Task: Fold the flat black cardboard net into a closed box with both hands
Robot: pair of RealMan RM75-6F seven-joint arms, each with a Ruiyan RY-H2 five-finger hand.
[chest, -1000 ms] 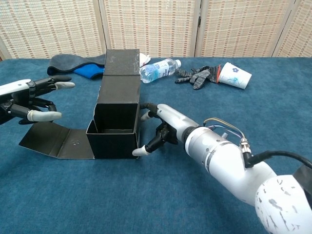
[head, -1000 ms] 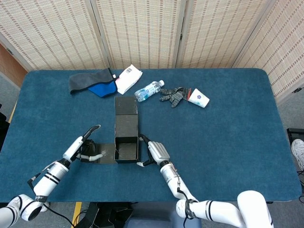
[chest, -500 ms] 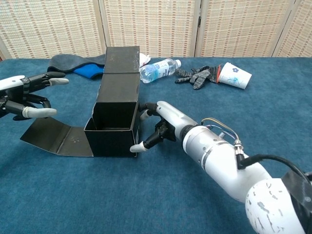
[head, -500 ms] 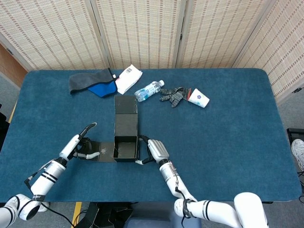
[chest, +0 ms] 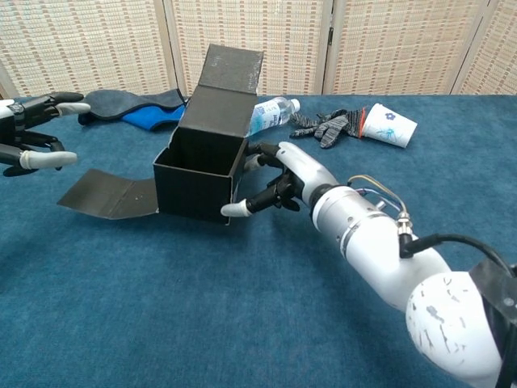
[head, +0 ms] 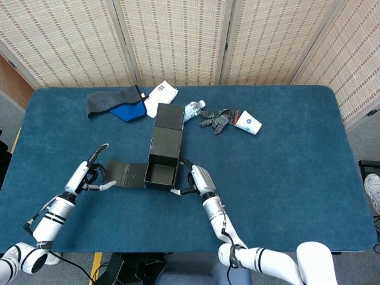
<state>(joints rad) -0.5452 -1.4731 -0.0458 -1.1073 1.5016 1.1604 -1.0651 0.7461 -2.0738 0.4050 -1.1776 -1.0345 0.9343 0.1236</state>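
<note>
Black cardboard box (head: 162, 167), half-formed, centre of surface (head: 285, 178); your right hand (head: 198, 178) at its 3 o'clock, thumb and fingers gripping the wall. Left hand (head: 90, 175) at 9 o'clock, released. Risk: unheld side flap (chest: 109, 194) stays flat, walls may spring apart

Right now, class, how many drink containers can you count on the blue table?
2: a plastic water bottle lying behind the black box, partly hidden by its raised flap, and a paper cup on its side right of the gloves.
</note>
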